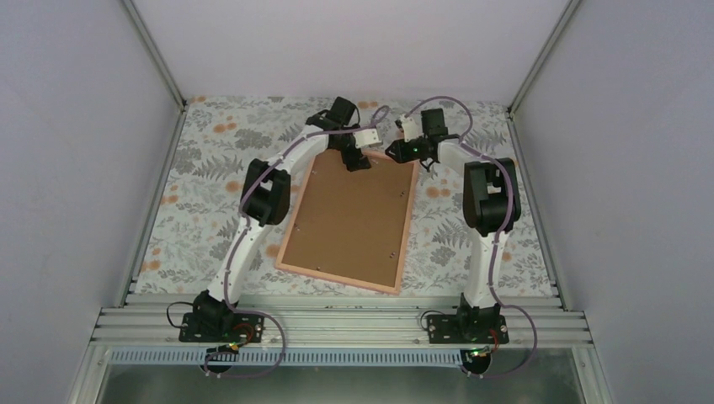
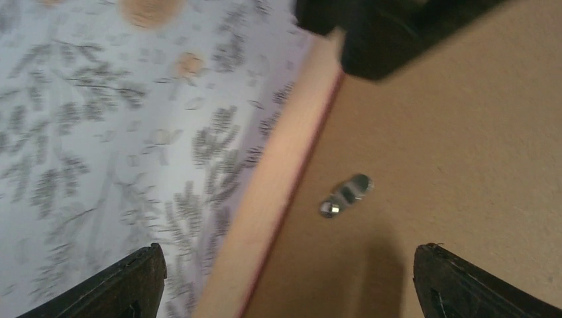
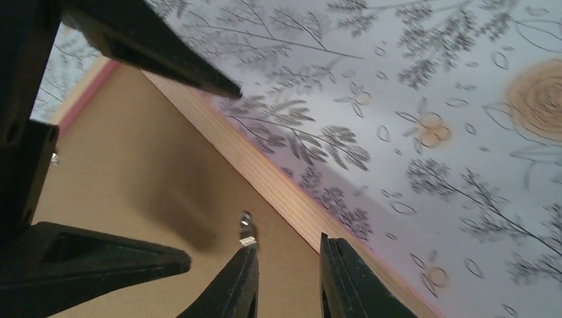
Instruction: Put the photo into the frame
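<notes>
Clearly, frame (image 1: 337, 279): lay face down in the middle of the tabletop (image 1: 210, 143), its long sides running from the near edge towards the far edge, a little askew.
Backing board (image 1: 354, 210): brown sheet filling the frame's back, with small metal turn tabs (image 2: 346, 195) along its border.
Photo: not visible in any view; whether it sat under the backing could not be told.
Left pincer (image 1: 358, 160): released, fingers wide apart, low over the middle of the frame's far side and straddling the pink border, with one tab just ahead between the fingers.
Right pincer (image 1: 396, 151): almost closed, only a narrow slit left, grasping nothing; it hung over the frame's far right corner with its fingertips just short of a tab (image 3: 246, 228).
Handling, frame: likely light and stiff, thin-bordered, apt to slide on the cloth; best steadied by pressing on a border.
Handling, tabs: small and probably stiff to turn; a fingertip should push them sideways.
Handling, photo: a glossy print would likely be thin, bendy and easily marked, so take it by an edge.
</notes>
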Tool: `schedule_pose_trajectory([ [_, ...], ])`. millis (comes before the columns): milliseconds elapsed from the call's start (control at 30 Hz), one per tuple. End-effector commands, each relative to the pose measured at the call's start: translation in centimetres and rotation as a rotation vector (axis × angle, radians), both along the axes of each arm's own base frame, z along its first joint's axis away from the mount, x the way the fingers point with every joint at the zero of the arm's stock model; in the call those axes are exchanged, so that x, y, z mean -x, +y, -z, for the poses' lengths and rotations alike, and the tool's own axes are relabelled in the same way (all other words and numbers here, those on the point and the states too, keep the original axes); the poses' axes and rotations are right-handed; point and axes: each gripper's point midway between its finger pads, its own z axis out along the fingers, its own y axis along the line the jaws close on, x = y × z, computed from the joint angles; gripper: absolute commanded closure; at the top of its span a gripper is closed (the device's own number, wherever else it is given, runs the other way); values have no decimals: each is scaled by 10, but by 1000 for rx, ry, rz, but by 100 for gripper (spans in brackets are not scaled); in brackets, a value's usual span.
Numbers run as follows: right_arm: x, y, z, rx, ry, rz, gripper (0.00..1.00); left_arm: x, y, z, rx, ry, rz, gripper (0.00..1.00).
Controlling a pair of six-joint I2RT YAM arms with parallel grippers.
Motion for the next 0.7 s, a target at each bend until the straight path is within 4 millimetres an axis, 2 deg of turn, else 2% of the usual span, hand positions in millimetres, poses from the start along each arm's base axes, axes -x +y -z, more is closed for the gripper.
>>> schedule_pose_trajectory([
  [0,-3,-28,7,85,-19,40,73,10,-9,-3,-36,-99,164,7],
  [100,-9,-43,8,128,-24,79,66,12,-12,2,-48,-111,213,7],
  [200,-8,-58,10,163,-7,130,44,8,-14,8,-59,-133,211,8],
  [267,-2,-65,15,169,19,157,38,6,-17,9,-57,-147,212,9],
  [500,18,-66,50,170,122,152,39,5,-23,25,-77,-161,230,17],
  [667,35,-60,72,137,209,145,45,14,-27,39,-96,-132,235,24],
])
